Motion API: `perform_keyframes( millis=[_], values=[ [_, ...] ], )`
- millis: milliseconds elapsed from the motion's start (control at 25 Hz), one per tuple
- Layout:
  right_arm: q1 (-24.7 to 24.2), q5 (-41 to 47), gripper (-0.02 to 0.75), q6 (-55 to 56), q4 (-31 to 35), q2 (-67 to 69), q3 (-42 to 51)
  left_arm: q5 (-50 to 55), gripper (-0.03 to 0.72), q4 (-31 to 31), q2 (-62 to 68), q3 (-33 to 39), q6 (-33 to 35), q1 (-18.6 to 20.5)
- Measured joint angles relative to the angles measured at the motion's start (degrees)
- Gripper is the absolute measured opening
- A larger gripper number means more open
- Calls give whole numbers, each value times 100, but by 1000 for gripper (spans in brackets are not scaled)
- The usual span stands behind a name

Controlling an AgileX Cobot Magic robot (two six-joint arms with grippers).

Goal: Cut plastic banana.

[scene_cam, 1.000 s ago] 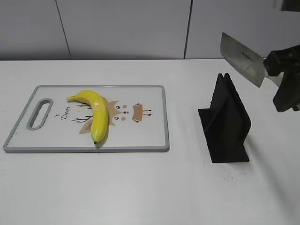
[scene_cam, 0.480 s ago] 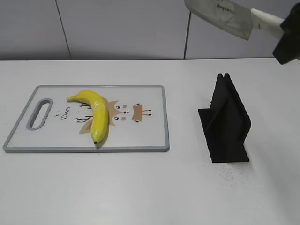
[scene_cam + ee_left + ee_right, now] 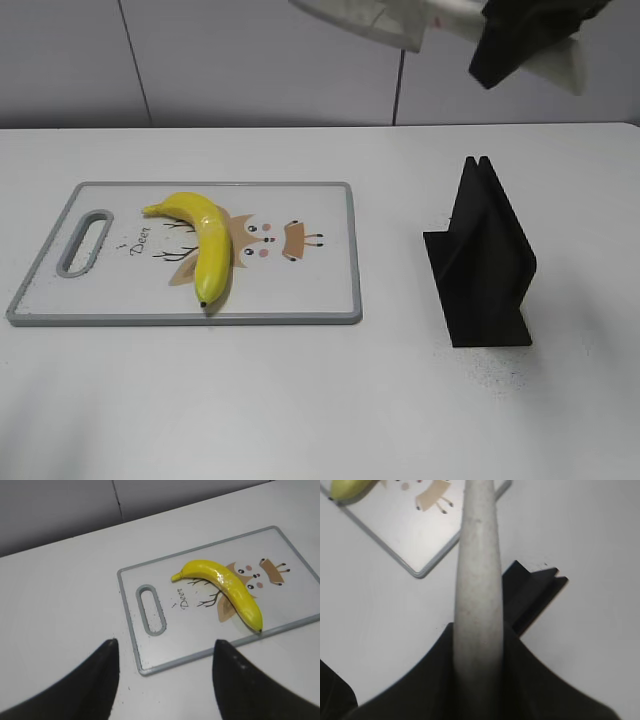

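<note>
The yellow plastic banana [image 3: 205,245] lies on a white cutting board [image 3: 300,290] with a grey rim and a deer drawing; it also shows in the left wrist view [image 3: 227,587]. My right gripper [image 3: 515,40] is shut on the pale handle of a cleaver-style knife [image 3: 365,20], held high above the table at the top of the exterior view, blade pointing left. In the right wrist view the handle [image 3: 477,580] runs up between the jaws. My left gripper [image 3: 165,652] is open and empty above the table near the board's handle end.
A black knife stand [image 3: 485,265] sits right of the board and shows under the knife in the right wrist view [image 3: 535,587]. The board's slot handle [image 3: 150,609] faces my left gripper. A grey wall stands behind the table.
My right gripper has lifted the knife up and to the left, away from the black stand, to the top of the view. The banana and board have not moved.
</note>
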Motion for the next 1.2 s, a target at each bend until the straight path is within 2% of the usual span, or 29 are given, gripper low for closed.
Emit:
perform_keyframes(
  millis=[120, 280, 440, 600, 760, 880, 1040, 1200],
  values=[
    [0, 0, 162, -551, 375, 323, -49, -52, 578, -287, 727, -565, 556, -5],
    [0, -6, 162, -984, 427, 764, -55, 44, 578, -885, 1779, -1446, 1516, -5],
    [20, -12, 162, -1717, 487, 1097, -67, 585, 578, -1299, 2859, -2339, 2485, -5],
    [57, -12, 162, -2510, 511, 1374, -194, 1195, 578, -1442, 3735, -3076, 3481, -111],
    [203, -14, 162, -3403, 511, 1689, -539, 1534, 578, -1665, 4312, -3341, 4838, -470],
    [348, -14, 162, -3803, 516, 1961, -884, 1577, 575, -1716, 4543, -3356, 5541, -770],
    [536, -14, 162, -4169, 596, 2262, -1335, 1558, 554, -1720, 4768, -3361, 5910, -1003],
    [665, -18, 162, -4306, 924, 2513, -1646, 1559, 530, -1529, 5077, -3361, 5977, -1017]
  ],
)
